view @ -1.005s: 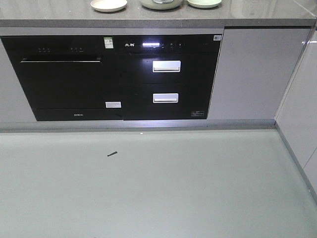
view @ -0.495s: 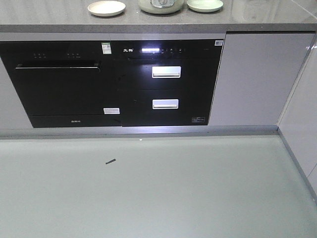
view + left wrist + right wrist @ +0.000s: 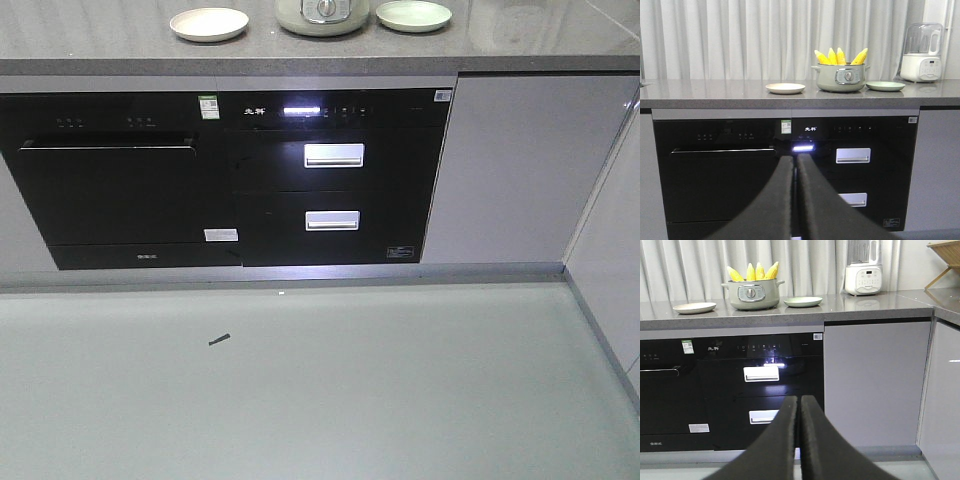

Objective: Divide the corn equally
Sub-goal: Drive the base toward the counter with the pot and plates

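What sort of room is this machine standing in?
A kitchen, it seems, of a home style: a grey countertop with black built-in appliances under it, a pot holding corn cobs, and a blender.

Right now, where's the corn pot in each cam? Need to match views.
Exterior front-facing: pot at the top edge, centre; only its lower body shows, top cropped.
Left wrist: pot on the counter, right of centre, corn standing in it.
Right wrist: pot upper left, corn standing in it.
Shared landmark: cream plate left of the pot, green plate right of it, in all three.
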Available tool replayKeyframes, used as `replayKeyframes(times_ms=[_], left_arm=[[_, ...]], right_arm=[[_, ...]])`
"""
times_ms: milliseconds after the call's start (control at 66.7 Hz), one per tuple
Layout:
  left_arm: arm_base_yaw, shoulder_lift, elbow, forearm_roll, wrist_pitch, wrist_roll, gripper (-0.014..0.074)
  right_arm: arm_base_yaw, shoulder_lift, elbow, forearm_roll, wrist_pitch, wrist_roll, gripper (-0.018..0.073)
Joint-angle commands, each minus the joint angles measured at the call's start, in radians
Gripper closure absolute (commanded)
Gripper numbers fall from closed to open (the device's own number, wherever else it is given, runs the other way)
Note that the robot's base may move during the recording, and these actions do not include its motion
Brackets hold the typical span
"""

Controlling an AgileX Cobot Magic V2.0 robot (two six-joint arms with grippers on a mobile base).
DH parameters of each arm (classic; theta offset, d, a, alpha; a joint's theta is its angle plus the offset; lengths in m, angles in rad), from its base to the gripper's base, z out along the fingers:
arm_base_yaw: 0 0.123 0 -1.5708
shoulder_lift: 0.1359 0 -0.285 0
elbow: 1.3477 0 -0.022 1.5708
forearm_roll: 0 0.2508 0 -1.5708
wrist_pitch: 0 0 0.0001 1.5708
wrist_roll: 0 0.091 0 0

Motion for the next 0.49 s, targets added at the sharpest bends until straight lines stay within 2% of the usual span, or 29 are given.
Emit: replayKeyframes(times_ms=[0, 480], left_arm=[[0.003, -0.015, 0.013, -0.002, -0.065, -0.007, 0.0603], [0.003, -0.015, 0.013, -0.002, -0.065, -0.007, 0.0603]], right_arm=[[-0.003, -0.003, 0.010, -0.006, -0.076, -0.010, 0.0564], [-0.003, -0.003, 0.010, -0.006, -0.076, -0.010, 0.0564]])
